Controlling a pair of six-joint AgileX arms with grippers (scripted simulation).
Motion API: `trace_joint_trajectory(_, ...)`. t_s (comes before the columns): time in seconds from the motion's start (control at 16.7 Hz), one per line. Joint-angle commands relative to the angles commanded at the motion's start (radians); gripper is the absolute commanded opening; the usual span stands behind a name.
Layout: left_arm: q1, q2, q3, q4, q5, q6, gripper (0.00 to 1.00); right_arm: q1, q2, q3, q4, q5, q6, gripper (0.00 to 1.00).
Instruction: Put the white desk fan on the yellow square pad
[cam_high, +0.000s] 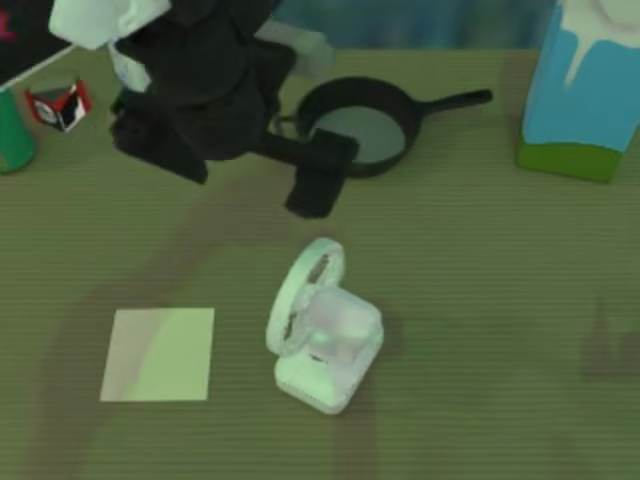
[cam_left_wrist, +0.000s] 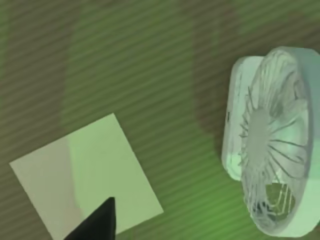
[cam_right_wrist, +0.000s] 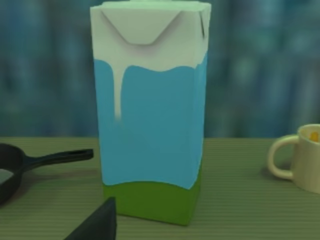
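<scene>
Rendered tabletop scene (kitchen-like): skillet (cam_high: 352, 128), milk carton (cam_right_wrist: 150, 115), mug (cam_right_wrist: 300, 156).

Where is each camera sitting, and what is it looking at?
Top view: above the table, looking down on the white desk fan, yellow square pad, skillet; left arm shows.
Left wrist view: looks down at fan and pad; one dark fingertip shows.
Right wrist view: faces the milk carton, mug; fingertip shows.
Top and left wrist share fan and pad.

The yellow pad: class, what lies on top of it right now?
Nothing rests on the pad; the fan stands beside it on the table. A dark fingertip covers one corner in the left wrist view.
</scene>
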Motion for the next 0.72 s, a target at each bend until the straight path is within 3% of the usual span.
trace_joint_trajectory(0.3, -0.079, 0.229, 0.190, -0.174, -0.001, -0.019, 1.00, 0.000, 0.000, 0.000, 0.000, 0.000, 0.000, 1.00)
trace_joint_trajectory(0.72, -0.081, 0.248, 0.203, -0.186, -0.001, -0.019, 1.00, 0.000, 0.000, 0.000, 0.000, 0.000, 0.000, 1.00)
